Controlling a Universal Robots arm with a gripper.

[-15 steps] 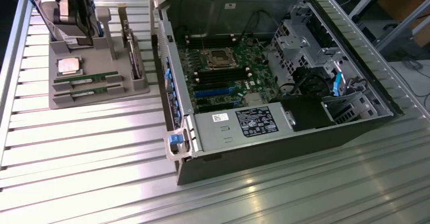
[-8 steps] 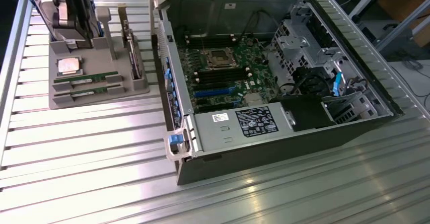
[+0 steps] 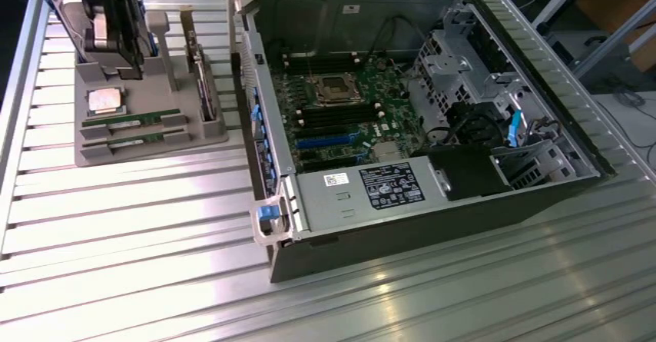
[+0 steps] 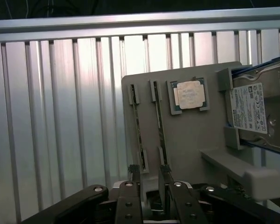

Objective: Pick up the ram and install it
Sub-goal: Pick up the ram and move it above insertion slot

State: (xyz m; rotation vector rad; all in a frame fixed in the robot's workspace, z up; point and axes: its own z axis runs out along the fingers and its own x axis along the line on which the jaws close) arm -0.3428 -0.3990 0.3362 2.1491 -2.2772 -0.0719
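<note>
Two ram sticks lie side by side in slots of the grey parts tray (image 3: 154, 146): a ram (image 3: 131, 118) and a second ram (image 3: 134, 135) at the tray's near end in the exterior view. The wrist view shows them as thin green strips, one ram (image 4: 137, 126) beside the other ram (image 4: 159, 122). My gripper (image 3: 125, 58) hangs over the tray's far end, well above the sticks. In the wrist view the gripper (image 4: 149, 173) is open, its fingertips (image 4: 133, 171) apart with nothing held between them.
The tray also holds a square silver processor (image 4: 190, 94), a hard drive (image 4: 259, 109) and an upright expansion card (image 3: 205, 88). At the exterior view's right lies the open computer case (image 3: 533, 196), with its motherboard (image 3: 339, 111) and dark memory slots facing up.
</note>
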